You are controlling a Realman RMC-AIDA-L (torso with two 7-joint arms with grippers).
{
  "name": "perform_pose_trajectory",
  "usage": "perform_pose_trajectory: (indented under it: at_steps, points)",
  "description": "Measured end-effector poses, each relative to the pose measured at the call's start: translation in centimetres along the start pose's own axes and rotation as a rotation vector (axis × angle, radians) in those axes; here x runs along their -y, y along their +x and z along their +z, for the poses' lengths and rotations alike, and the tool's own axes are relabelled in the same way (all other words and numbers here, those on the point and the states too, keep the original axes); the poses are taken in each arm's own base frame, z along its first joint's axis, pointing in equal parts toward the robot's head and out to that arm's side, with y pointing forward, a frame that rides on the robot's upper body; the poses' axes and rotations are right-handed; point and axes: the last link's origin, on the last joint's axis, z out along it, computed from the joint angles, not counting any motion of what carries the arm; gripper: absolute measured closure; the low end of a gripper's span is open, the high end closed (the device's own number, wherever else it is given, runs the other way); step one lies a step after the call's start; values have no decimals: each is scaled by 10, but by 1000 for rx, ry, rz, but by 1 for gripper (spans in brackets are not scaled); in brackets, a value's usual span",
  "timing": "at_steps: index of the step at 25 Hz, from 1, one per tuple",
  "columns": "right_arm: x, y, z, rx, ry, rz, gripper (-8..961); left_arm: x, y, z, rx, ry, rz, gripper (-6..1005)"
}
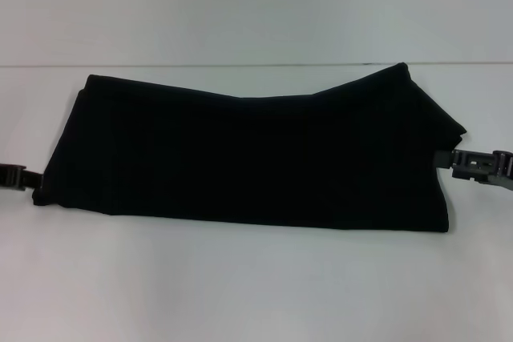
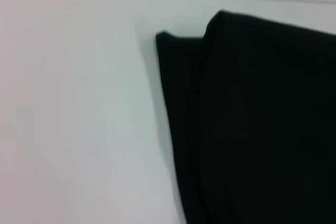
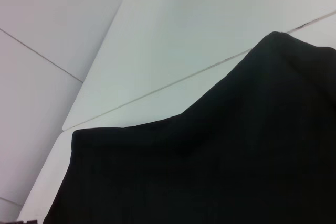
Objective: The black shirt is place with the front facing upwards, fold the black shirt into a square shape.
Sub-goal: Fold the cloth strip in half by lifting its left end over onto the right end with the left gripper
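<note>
- Already the black shirt (image 1: 248, 154) lies as a long, wide band across the counter (image 1: 256, 286), stretching from my left end effector (image 1: 22, 177) to my right end effector (image 1: 449, 159). No sleeves, lettering or neck label show, so I judge the lengthwise folds are done.
- Its shape is not yet square: it is much wider than it is deep. The far edge sags in the middle and rises to a peak near the right end effector, so the layers are not lined up neatly.
- From the left wrist view I see two stacked layers at the shirt's end (image 2: 252, 119), the upper one set back a little from the lower.
- From the right wrist view the cloth (image 3: 220, 161) rises to a raised corner, with bare counter beyond it.
- My left end effector sits at the shirt's left end, touching or just beside its edge; I cannot tell whether it is parted or closed.
- My right end effector meets the shirt's right edge, a thin tip reaching into the cloth; I cannot tell whether it is clamped on it.
- What is left, in my judgement: bring one end over the other crosswise, then flatten.
</note>
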Motion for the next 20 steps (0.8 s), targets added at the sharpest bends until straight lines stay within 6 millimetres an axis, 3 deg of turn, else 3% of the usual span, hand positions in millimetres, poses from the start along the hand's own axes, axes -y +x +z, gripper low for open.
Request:
perform_pose_trajectory:
  at_steps: [11, 20]
  points:
    - [1, -1, -4, 6, -1, -11, 177, 0, -9, -15, 58, -71, -135, 420]
    - [3, -3, -7, 17, 5, -34, 177, -11, -17, -1, 109, -138, -228, 401]
